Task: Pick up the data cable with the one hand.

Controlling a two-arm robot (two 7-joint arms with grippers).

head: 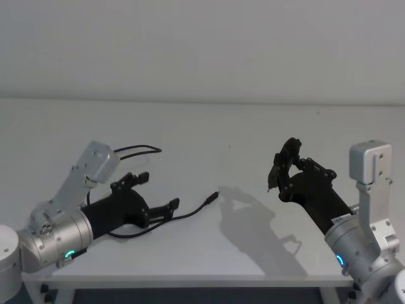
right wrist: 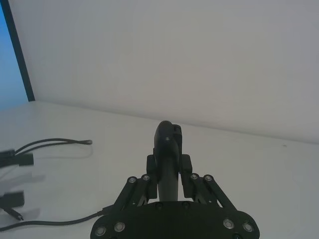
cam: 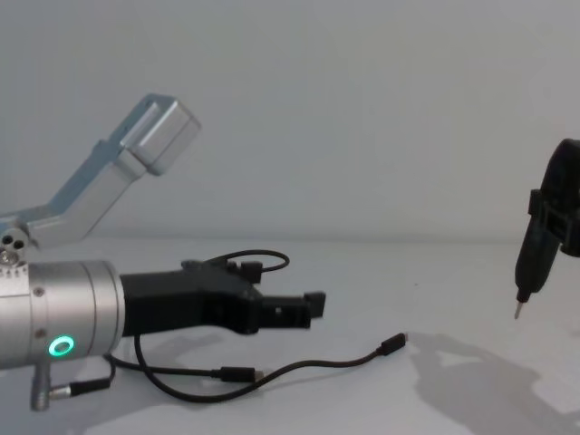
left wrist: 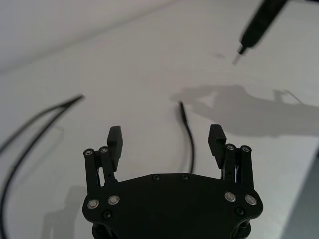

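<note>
Left tool (head: 158,190) low, jaws spread wide; right tool (head: 288,168) raised, jaws clamped.

The head camera is looking down onto the white tabletop (head: 209,126) from above its near edge, the chest camera peering low across it. Each wrist camera is riding close behind its own gripper, the left gripper (left wrist: 166,142) and the right gripper (right wrist: 168,172) with its pen tool (right wrist: 167,144). All four are sharing the data cable (head: 193,212).

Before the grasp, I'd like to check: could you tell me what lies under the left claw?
The black cable lies on the white table below the open left claw, passing between its fingers. Its stretch beneath the claw's body is covered.
</note>
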